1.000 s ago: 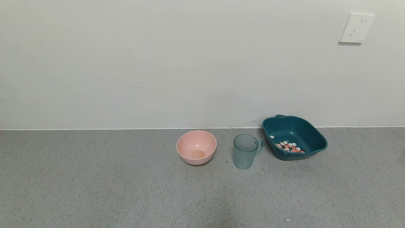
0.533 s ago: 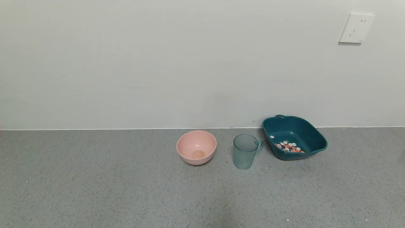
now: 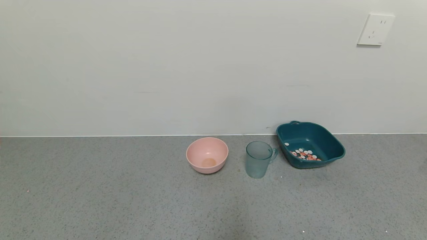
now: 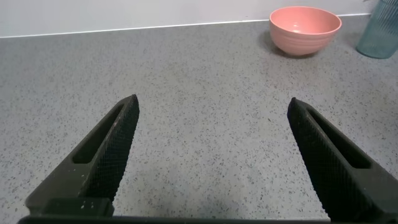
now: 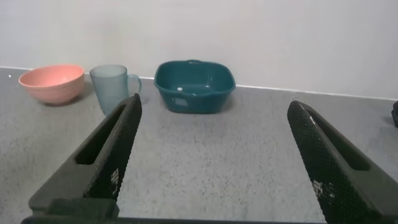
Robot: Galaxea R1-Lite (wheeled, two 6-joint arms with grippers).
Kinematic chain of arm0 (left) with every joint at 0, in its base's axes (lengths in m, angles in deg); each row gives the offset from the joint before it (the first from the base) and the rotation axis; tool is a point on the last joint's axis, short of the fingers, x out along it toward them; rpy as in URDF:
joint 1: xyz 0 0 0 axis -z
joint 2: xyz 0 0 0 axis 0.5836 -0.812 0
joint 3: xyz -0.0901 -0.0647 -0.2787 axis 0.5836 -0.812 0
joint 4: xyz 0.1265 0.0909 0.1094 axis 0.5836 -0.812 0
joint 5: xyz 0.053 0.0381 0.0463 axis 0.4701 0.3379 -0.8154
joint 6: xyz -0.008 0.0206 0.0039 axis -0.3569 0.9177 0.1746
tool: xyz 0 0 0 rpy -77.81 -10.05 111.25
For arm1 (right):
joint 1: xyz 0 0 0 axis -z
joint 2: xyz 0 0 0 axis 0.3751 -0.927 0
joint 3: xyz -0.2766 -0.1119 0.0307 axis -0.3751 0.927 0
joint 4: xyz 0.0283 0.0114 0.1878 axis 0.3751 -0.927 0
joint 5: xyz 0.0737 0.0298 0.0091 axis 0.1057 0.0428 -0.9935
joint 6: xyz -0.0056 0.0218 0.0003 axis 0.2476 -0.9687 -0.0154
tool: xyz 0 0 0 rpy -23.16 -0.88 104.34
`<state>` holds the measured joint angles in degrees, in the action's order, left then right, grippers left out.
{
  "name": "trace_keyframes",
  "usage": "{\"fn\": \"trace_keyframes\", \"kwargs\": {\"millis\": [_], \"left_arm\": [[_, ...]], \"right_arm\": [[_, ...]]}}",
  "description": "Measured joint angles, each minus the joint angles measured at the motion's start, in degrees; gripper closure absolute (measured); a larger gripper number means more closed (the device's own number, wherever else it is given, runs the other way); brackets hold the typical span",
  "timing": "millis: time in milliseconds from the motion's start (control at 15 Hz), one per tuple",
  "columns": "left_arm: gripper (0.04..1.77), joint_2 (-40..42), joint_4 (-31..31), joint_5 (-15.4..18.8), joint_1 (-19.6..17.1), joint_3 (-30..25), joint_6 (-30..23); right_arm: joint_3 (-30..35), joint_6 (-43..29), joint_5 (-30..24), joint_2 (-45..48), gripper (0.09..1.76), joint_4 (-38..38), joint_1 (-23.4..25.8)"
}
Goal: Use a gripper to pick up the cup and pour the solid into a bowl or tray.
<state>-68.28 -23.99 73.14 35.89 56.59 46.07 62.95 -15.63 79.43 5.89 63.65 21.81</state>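
The pale teal ribbed cup point(image 3: 258, 159) stands upright on the grey counter, handle toward the dark teal basin point(image 3: 328, 141) at its right. It looks empty. The red-orange and white solid point(image 3: 305, 154) lies in the basin's bottom. Neither arm shows in the head view. My left gripper point(image 4: 212, 106) is open and empty over bare counter, well short of the cup point(image 4: 379, 37). My right gripper point(image 5: 214, 109) is open and empty, high over the counter, facing the cup point(image 5: 112, 87) and the basin point(image 5: 214, 93) from a distance.
A round pink bowl point(image 3: 207, 155) stands left of the cup; it also shows in the left wrist view point(image 4: 305, 28) and the right wrist view point(image 5: 53, 82). A white wall runs behind the counter, with a socket point(image 3: 375, 29) at upper right.
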Motion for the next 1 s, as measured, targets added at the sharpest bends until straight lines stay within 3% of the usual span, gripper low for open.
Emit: {"fn": "trace_keyframes", "kwargs": {"millis": [200, 467, 1000], "left_arm": [[0.09, 0.0, 0.0, 0.0, 0.0, 0.0, 0.0], [0.09, 0.0, 0.0, 0.0, 0.0, 0.0, 0.0], [0.09, 0.0, 0.0, 0.0, 0.0, 0.0, 0.0]], "right_arm": [[0.2, 0.3, 0.3, 0.0, 0.14, -8.8, 0.0], [0.2, -0.1, 2.6, 0.0, 0.14, -13.2, 0.0], [0.2, -0.2, 2.8, 0.0, 0.14, -13.0, 0.0]]}}
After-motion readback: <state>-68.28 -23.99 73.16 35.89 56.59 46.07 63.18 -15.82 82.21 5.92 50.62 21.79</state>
